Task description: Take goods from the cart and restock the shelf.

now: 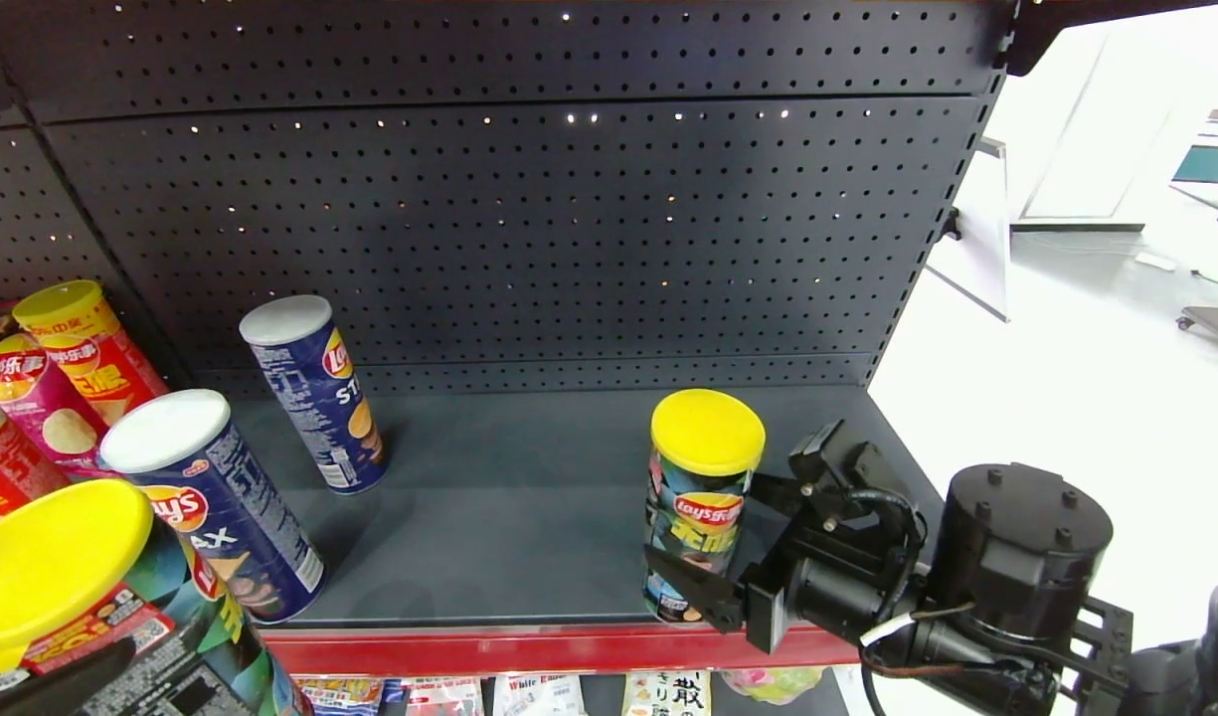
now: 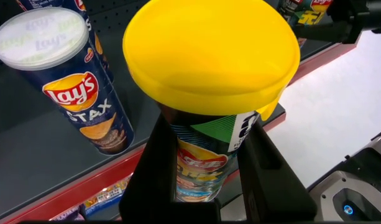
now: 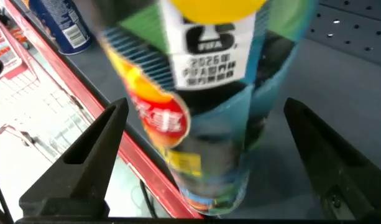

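Head view: right gripper (image 1: 716,529), jaws wide, flanks a yellow-lidded can (image 1: 706,467) upright on the shelf (image 1: 529,497). Left wrist view: left gripper (image 2: 210,171) clamps a second can (image 2: 209,56). Right wrist view: yellow-lidded can stands untouched between the fingers (image 3: 91,165)

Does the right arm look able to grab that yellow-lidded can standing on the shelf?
Probably yes: the right tool is open, one finger on each side of the yellow-lidded can, with nothing else between. The can stands upright on the shelf.
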Available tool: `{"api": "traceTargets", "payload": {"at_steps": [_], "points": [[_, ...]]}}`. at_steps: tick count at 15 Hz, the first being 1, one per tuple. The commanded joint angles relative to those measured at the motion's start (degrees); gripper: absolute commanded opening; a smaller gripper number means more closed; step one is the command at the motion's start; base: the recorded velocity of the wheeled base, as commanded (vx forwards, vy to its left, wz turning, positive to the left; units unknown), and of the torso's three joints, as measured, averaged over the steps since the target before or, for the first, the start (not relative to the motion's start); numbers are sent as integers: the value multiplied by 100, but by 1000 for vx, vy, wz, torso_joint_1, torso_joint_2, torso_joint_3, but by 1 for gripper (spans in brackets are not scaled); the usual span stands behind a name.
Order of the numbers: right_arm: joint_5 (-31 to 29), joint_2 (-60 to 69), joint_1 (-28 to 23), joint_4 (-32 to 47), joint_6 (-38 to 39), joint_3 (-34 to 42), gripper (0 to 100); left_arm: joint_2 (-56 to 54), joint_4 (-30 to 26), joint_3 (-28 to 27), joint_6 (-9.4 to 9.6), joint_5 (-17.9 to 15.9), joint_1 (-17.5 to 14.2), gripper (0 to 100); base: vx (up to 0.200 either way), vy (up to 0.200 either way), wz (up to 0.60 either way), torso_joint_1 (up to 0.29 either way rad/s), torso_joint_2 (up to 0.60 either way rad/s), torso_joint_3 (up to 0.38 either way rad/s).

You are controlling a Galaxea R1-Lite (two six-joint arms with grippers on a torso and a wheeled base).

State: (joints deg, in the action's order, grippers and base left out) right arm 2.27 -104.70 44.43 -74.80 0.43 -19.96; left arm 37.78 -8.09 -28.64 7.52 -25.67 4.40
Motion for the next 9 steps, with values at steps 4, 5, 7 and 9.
{"api": "traceTargets", "payload": {"at_steps": [4, 5, 7, 9], "points": [[-104, 723, 30, -8, -16, 493, 100, 19, 1, 16, 12, -17, -1, 0, 0, 0, 0, 0, 0, 0], [-77, 943, 39, 1, -25, 633, 100, 19, 1, 16, 12, -25, -1, 0, 0, 0, 0, 0, 0, 0], [-51, 1356, 13, 1, -175, 1117, 100, 19, 1, 7, 12, -25, 8, 0, 0, 0, 0, 0, 0, 0], [-42, 1875, -427, 9, -245, 1486, 100, 19, 1, 16, 4, -43, -1, 0, 0, 0, 0, 0, 0, 0]]}}
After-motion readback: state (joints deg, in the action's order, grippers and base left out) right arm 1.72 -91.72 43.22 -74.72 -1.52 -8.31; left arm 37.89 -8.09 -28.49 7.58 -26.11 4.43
